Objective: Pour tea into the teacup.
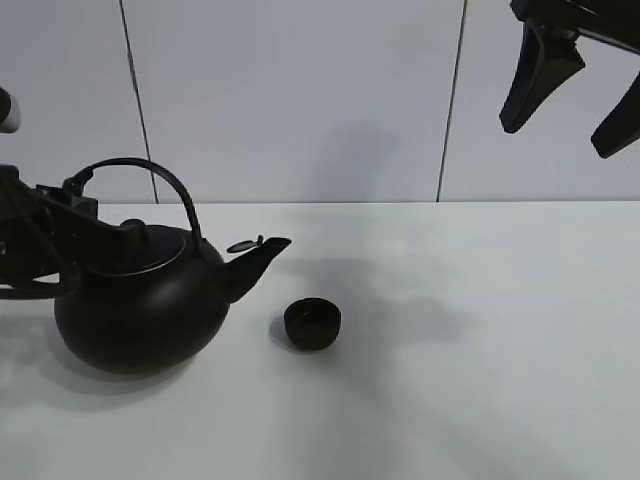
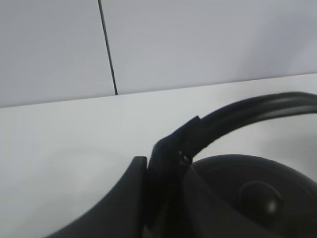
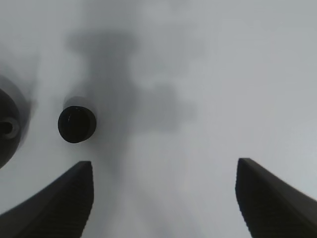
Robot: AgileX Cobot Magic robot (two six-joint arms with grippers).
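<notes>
The big round black kettle (image 1: 135, 310) hangs a little above the white table at the left, its spout (image 1: 255, 262) pointing right toward the small black teacup (image 1: 312, 324). The teacup sits upright just right of the spout and shows from above in the right wrist view (image 3: 77, 124). My left gripper (image 1: 85, 212) is shut on the left end of the kettle's arched handle (image 2: 237, 116); in the left wrist view my fingers (image 2: 163, 173) clamp the handle above the lid. My right gripper (image 1: 572, 105) hangs open and empty high at the upper right, far from both.
The white table (image 1: 480, 350) stretches to the right of the teacup. A grey panelled wall (image 1: 300, 100) stands behind the table's far edge. Shadows of the arms fall on the table behind the teacup.
</notes>
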